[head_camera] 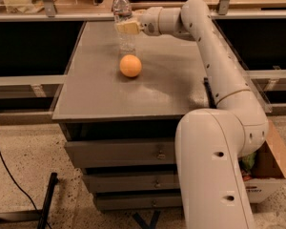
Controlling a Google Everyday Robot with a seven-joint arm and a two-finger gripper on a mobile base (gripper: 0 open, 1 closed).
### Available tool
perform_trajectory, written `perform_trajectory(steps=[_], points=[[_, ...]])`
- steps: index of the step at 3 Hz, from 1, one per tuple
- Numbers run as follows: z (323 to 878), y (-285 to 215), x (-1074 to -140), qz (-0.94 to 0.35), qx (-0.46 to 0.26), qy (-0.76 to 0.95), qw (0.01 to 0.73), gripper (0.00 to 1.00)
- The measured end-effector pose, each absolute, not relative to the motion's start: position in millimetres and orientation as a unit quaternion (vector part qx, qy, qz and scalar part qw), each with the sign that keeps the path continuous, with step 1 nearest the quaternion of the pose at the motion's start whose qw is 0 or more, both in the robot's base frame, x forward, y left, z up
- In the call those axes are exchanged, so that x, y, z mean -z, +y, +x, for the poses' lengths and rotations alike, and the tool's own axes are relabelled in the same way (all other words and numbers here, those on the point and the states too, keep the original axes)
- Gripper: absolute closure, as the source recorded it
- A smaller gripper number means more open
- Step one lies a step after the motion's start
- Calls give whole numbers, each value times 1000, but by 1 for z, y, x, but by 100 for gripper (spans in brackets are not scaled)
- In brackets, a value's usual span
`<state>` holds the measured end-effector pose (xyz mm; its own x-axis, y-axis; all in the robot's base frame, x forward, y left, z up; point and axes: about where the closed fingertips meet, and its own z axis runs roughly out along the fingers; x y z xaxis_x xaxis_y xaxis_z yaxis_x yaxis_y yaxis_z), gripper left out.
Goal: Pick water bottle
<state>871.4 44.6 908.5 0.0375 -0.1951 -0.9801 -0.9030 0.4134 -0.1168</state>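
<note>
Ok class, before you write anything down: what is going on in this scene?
A white robot arm reaches across a grey table to the water bottle, which stands upright near the far edge. The end effector is level with the bottle's middle, right against it. The bottle appears not yet lifted. An orange ball sits in front of the bottle, apart from it.

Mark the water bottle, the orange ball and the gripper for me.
water bottle (127, 43), camera view: clear lower body, just below the gripper.
orange ball (130, 66), camera view: centre of the ball.
gripper (124, 27), camera view: tan tip, at the bottle's mid-height.
</note>
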Motion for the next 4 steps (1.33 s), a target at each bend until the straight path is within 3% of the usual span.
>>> perform_trajectory(steps=[1,2,4], points=[[865,44,-927,-439,-318,614,573,88],[858,46,-954,-440,-321,599,587,100],[850,49,-976,-444,-330,576,602,100]])
